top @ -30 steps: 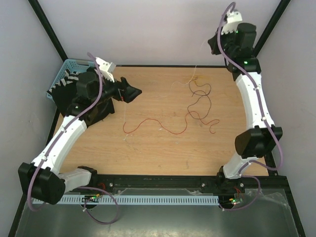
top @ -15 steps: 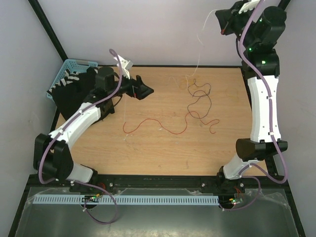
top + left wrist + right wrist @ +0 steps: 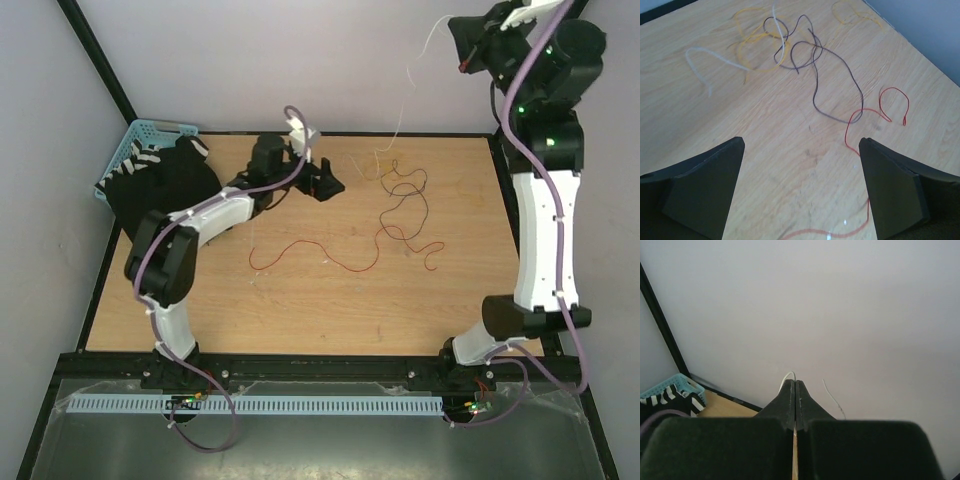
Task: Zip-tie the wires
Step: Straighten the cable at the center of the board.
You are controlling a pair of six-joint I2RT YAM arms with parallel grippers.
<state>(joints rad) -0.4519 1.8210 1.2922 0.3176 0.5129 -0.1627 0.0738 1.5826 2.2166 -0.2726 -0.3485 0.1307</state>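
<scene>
Looking down from the top view, the left gripper (image 3: 335,186) reaches over the upper middle of the table (image 3: 300,320), just left of the wires (image 3: 398,205), which sprawl loose and unbundled across the centre and upper right. The right gripper (image 3: 458,40) is raised at the upper right corner of the frame, pinching a whitish strand (image 3: 407,78) that trails down toward the tangle.

From the left wrist view, the left gripper (image 3: 800,185) stands wide with nothing between its fingers (image 3: 700,190). The wires (image 3: 816,80) lie ahead in the upper half, and a red strand (image 3: 860,112) curls at right.

From the right wrist view, the right gripper (image 3: 794,390) is pressed closed, with a small loop of the whitish strand (image 3: 789,373) poking out at its tip against the bare wall.

I cannot make out the zip tie in any view. By my judgement the task is barely started: gathering, wrapping and cinching all remain.
</scene>
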